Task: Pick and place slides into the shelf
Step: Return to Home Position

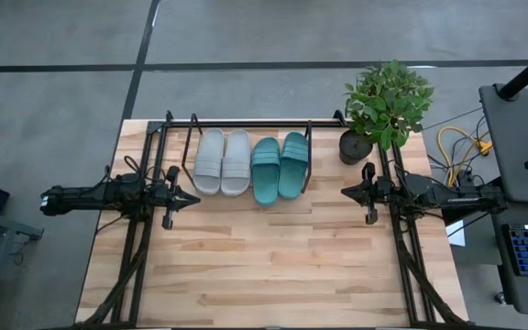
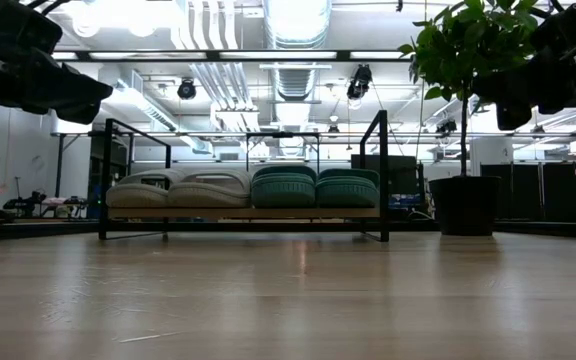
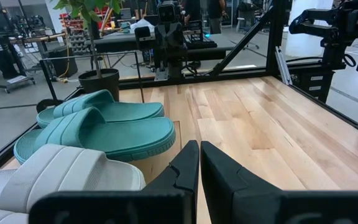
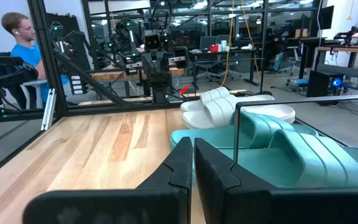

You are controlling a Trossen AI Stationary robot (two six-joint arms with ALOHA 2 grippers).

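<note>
Looks like you're at the wrap-up: all four slides (image 1: 236, 163) sit in the shelf (image 1: 246, 121), left gripper (image 1: 193, 196) and right gripper (image 1: 345, 192) both hover beside it pinched closed on nothing, so just park the arms.

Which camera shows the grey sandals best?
The high view: both grey slides lie whole, side by side on the shelf, beside the teal pair. The low view shows only their ends, the left wrist view mainly one strap, the right wrist view them beyond the teal pair.
</note>
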